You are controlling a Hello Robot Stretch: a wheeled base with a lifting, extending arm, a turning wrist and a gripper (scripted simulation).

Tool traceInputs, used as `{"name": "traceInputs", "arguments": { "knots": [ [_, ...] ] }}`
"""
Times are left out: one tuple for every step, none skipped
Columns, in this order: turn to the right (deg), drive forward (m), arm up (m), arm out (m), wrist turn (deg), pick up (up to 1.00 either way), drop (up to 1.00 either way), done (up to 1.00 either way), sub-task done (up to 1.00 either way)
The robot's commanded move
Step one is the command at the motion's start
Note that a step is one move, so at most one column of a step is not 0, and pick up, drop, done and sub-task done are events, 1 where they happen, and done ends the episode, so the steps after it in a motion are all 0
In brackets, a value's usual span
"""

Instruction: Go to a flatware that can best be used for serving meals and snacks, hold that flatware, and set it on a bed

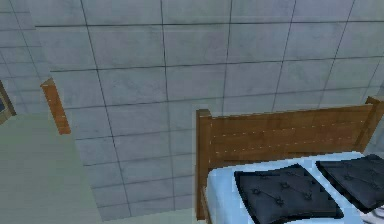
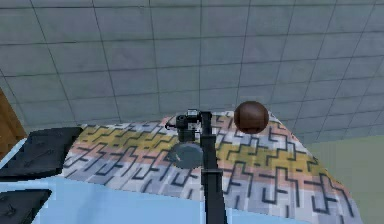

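A bed (image 1: 222, 190) with a wooden headboard (image 1: 285, 128) and two dark pillows (image 1: 285, 192) fills the forward view's lower right. In the arm side view the same bed carries a patterned blanket (image 2: 270, 172) over a pale blue sheet. The dark arm (image 2: 212, 185) rises from the bottom edge over the blanket. At its far end sits the gripper (image 2: 184, 126). Just below the gripper a small grey round flat thing (image 2: 183, 156) shows against the blanket. I cannot tell whether the gripper holds it or whether it lies on the bed.
A brown ball (image 2: 250, 116) rests on the blanket's far edge, right of the gripper. A dark pillow (image 2: 45, 155) and a headboard post (image 2: 8, 125) stand at the left. Grey tiled walls back both views. A short wooden strip (image 1: 55, 106) shows past the wall's left edge.
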Motion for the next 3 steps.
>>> {"name": "traceInputs", "arguments": {
  "knots": [
    [0.0, 0.0, 0.1, 0.0, 0.0, 0.0, 0.0, 0.0, 0.0],
    [0.0, 0.0, 0.0, -0.08, 0.0, 0.0, 0.0, 0.0, 0.0],
    [0.0, 0.0, 0.0, 0.0, 0.0, 0.0, 0.0, 1.0, 0.0]
  ]
}}
